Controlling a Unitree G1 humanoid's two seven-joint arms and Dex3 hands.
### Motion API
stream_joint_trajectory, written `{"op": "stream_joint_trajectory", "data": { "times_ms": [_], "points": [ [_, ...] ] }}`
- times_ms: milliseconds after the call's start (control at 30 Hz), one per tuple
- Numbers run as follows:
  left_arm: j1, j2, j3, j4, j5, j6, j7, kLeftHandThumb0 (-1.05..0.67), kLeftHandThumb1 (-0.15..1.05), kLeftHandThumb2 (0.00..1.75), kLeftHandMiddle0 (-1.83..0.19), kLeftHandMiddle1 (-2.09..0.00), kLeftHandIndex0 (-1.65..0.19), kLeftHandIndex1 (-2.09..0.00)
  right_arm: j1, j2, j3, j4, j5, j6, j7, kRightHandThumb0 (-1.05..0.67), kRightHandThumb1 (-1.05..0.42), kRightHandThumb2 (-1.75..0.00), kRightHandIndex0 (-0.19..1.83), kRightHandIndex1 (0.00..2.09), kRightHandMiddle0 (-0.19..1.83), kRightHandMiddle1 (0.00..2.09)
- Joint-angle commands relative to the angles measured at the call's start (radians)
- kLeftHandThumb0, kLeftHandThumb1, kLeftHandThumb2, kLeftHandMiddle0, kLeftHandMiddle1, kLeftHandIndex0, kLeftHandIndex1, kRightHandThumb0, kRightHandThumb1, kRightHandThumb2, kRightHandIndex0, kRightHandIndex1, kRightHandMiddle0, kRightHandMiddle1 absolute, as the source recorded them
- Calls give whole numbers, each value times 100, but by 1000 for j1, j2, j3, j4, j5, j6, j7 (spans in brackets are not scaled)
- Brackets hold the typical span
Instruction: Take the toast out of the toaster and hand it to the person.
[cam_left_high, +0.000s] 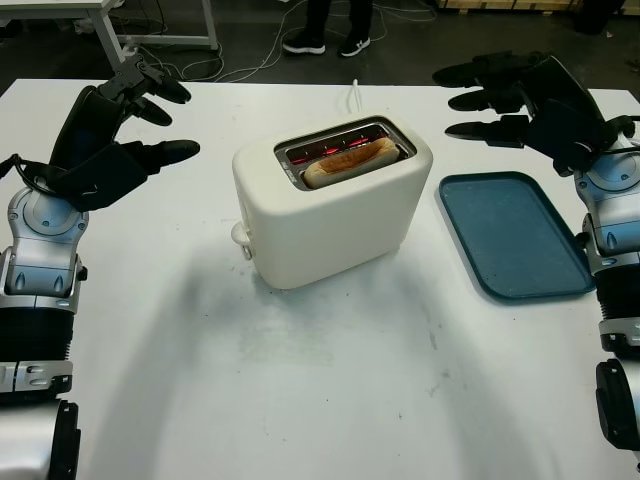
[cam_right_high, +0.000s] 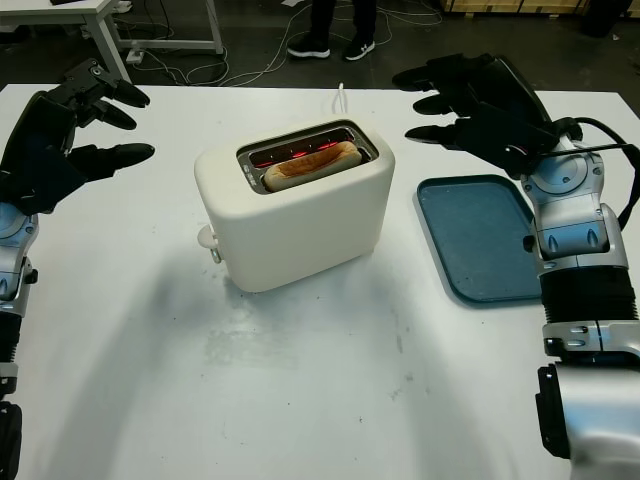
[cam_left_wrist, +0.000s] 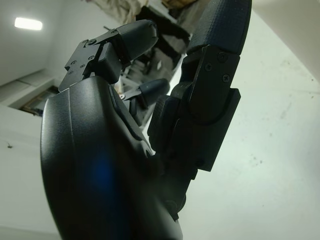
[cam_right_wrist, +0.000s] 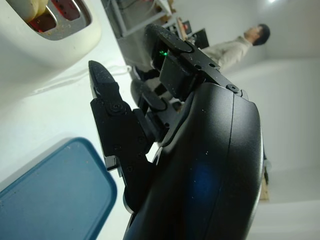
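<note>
**Waiting either side of the toaster, nothing in hand**

Holding both hands above the white table (cam_left_high: 330, 400), I have the cream toaster (cam_left_high: 335, 210) between them. My left hand (cam_left_high: 110, 140) is up over the table's left part, well apart from the toaster, open and gripping nothing. My right hand (cam_right_high: 480, 105) hangs open too, above the far end of the blue tray (cam_left_high: 515, 235), which lies flat just to the right of the toaster.

The toast (cam_left_high: 350, 160) sits down in the near slot, its browned top and pale side both showing above the metal rim. The far slot glows red, and I cannot make out anything in it. A white cord (cam_left_high: 353, 95) runs off behind the toaster.

At the table's far edge a person's legs and dark shoes (cam_left_high: 325, 42) stand, cut off at the top. My right wrist view catches that person (cam_right_wrist: 235, 47) side-on in a pale top.
</note>
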Motion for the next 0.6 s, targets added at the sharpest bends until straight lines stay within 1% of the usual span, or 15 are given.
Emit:
{"op": "stream_joint_trajectory", "data": {
  "times_ms": [0,67,133,233,300,467,567],
  "points": [
    [2,0,-4,-5,2,3,2,-95,92,2,-16,-141,-18,-127,5,3,4,-7,-8,8,-1,-9,-80,0,84,6,77,1],
    [2,-2,-3,-7,0,15,2,-96,91,2,-17,-140,-19,-127,2,2,7,-7,-10,19,3,-10,-80,0,83,5,76,0],
    [1,-2,-1,-9,0,7,4,-94,91,2,-17,-140,-19,-126,1,3,5,-11,-4,20,8,-12,-81,0,82,5,75,0],
    [-1,1,0,-6,2,-12,8,-94,91,1,-17,-140,-19,-126,7,4,-1,-23,4,15,4,-9,-81,0,84,5,75,0],
    [0,1,0,-7,-2,-9,2,-94,91,2,-16,-141,-18,-127,11,1,2,-26,-5,13,-3,-8,-80,0,85,6,76,1],
    [1,-5,2,-7,-15,16,-5,-95,90,1,-16,-141,-19,-127,6,0,10,-24,-18,41,-1,-12,-81,0,82,4,76,0],
    [-1,5,-3,-8,6,-9,6,-94,91,1,-17,-141,-19,-127,8,5,0,-23,-2,24,2,-11,-81,0,84,5,76,0]
  ]
}}
